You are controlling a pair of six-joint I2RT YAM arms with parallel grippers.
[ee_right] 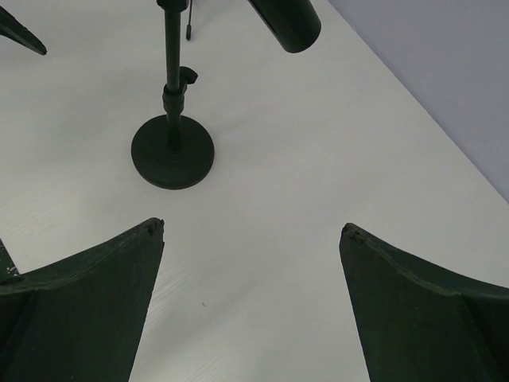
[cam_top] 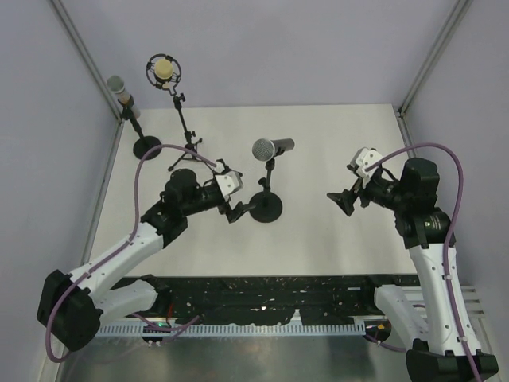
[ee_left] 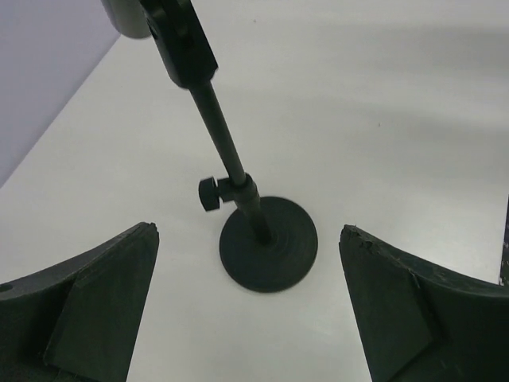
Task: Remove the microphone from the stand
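A microphone [cam_top: 272,148] with a silver mesh head and a dark body lies level in the clip of a short black stand [cam_top: 270,179] with a round base [cam_top: 266,208], mid-table. My left gripper [cam_top: 236,211] hangs open just left of that base, touching nothing. In the left wrist view the gripper [ee_left: 248,229] frames the base [ee_left: 269,243] and the pole [ee_left: 231,159], with the microphone's tail end at the top edge. My right gripper [cam_top: 342,200] is open and empty, well to the stand's right. Its wrist view shows the gripper [ee_right: 253,227], the base [ee_right: 172,151] and the microphone's tail end [ee_right: 288,22].
At the back left a grey-headed microphone [cam_top: 118,84] stands on a round-base stand [cam_top: 146,147]. Beside it a cream microphone in a ring shock mount [cam_top: 163,70] sits on a tripod [cam_top: 184,155]. Grey walls close the left, back and right sides.
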